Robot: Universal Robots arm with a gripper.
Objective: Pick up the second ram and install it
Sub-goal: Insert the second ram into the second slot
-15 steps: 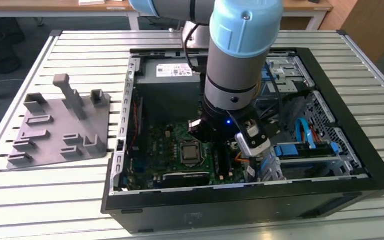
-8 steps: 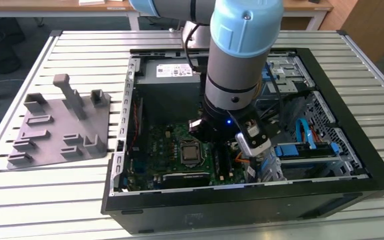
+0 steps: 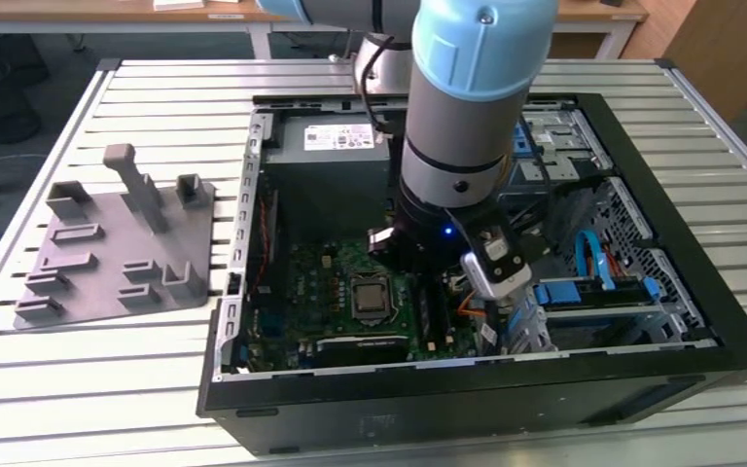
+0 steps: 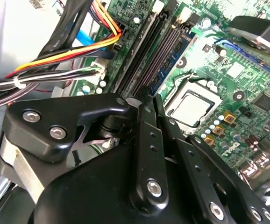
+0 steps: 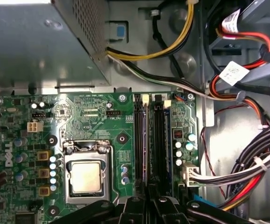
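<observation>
The second ram [image 5: 145, 140] is a slim stick with a blue edge. It stands on edge in the long slots beside the processor [image 5: 85, 177], and also appears in the second wrist view [image 4: 172, 53]. My gripper [image 4: 150, 95] is low inside the computer case [image 3: 478, 399], with its black fingers pressed together over the near end of those slots [image 5: 150, 193]. Nothing shows between the fingers. Whether the tips touch the stick is hidden. In the exterior view the arm [image 3: 465, 146] covers only part of the slots.
The green motherboard [image 3: 328, 282] fills the case floor. The grey power supply [image 3: 328, 146] sits at the back. Coloured cable bundles [image 5: 247, 172] run close beside the slots. A grey parts fixture [image 3: 114, 248] lies on the slatted table at the exterior view's left.
</observation>
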